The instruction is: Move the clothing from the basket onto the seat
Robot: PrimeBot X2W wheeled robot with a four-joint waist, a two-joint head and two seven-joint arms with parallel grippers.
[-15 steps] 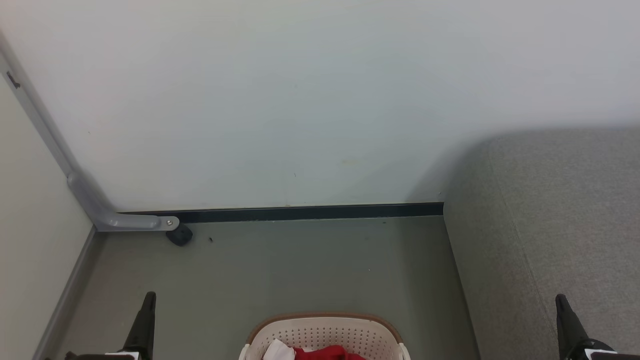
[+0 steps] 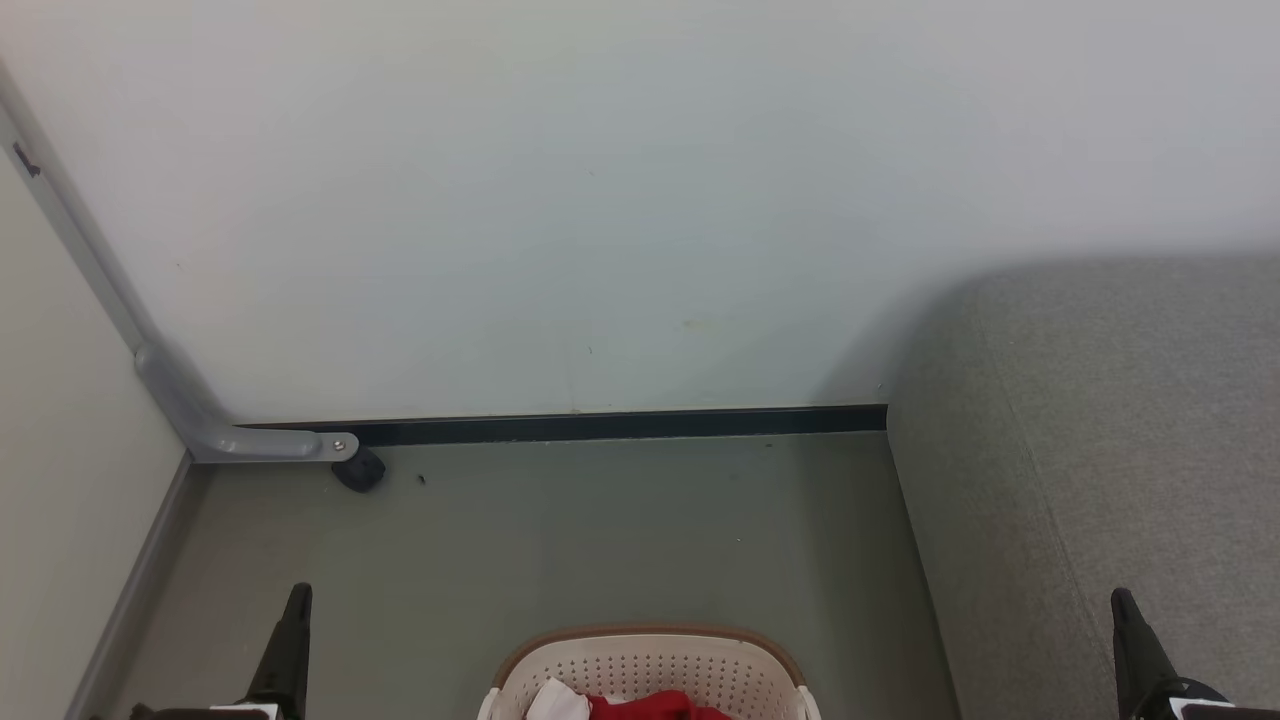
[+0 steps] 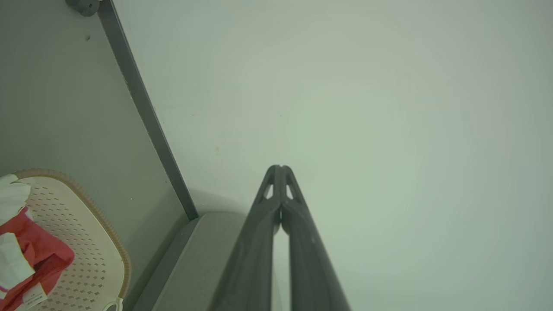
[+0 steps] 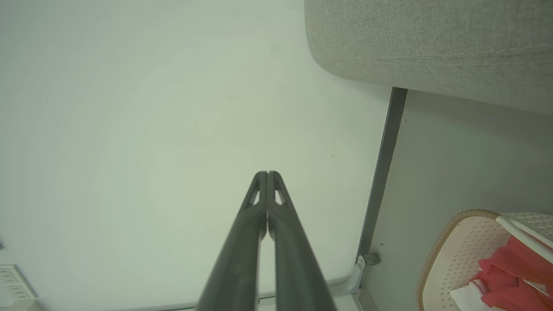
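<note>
Head view, basket point(image 2: 650, 668) near, bracket point(image 2: 250, 442) left, seat point(image 2: 1120, 450) right

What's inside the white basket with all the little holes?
Red clothing with white bits lies bunched up inside the basket. Whatever is under the pile is hidden, and how many pieces there are cannot be told.

Left gripper point(image 2: 298, 596), right gripper point(image 2: 1122, 600) (jaws together)
</note>
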